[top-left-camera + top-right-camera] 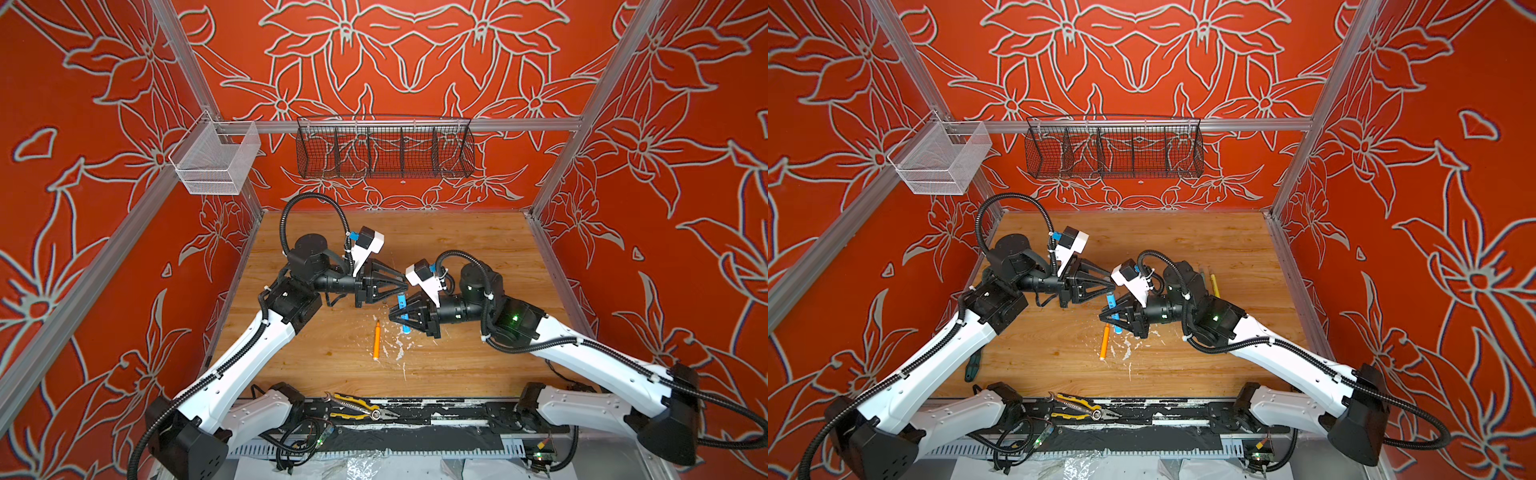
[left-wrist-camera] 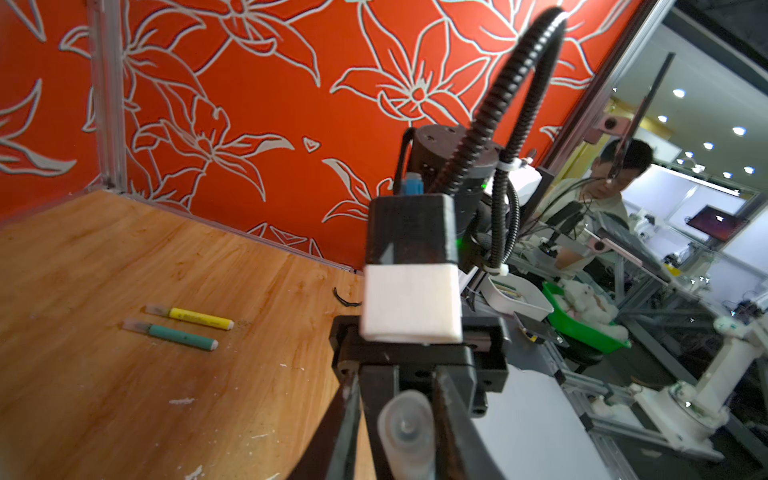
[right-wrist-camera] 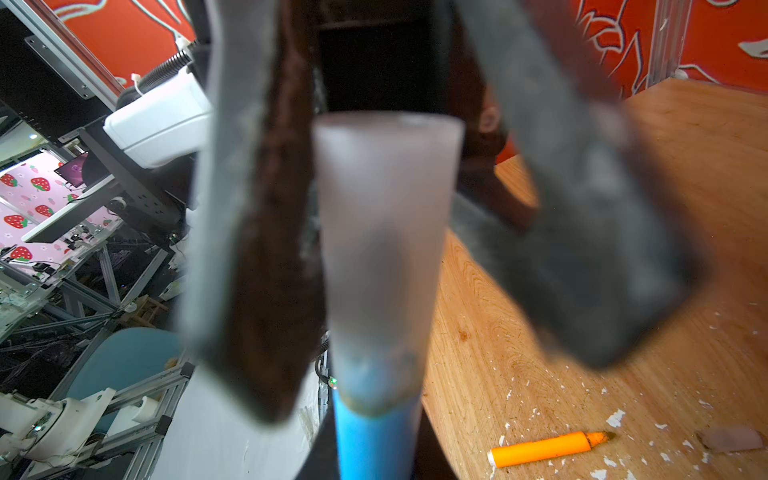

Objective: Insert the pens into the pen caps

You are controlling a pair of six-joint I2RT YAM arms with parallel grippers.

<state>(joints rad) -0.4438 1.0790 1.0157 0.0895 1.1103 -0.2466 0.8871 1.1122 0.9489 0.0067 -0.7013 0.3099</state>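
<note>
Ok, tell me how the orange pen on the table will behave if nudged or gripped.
The orange pen looks round and slim, so it would probably roll if pushed sideways. Its smooth plastic barrel may slip under a light pinch.

The left arm [image 1: 253, 361] and right arm [image 1: 611, 374] have white moulded link shells with small screw holes, black joint housings and black corrugated conduit [image 1: 311, 195] secured by white ties. The left hand [image 1: 405, 283] and right hand [image 1: 392, 316] are black triangular frames

Orange pen [image 1: 376, 340] on wooden table [image 1: 457, 237]
</note>
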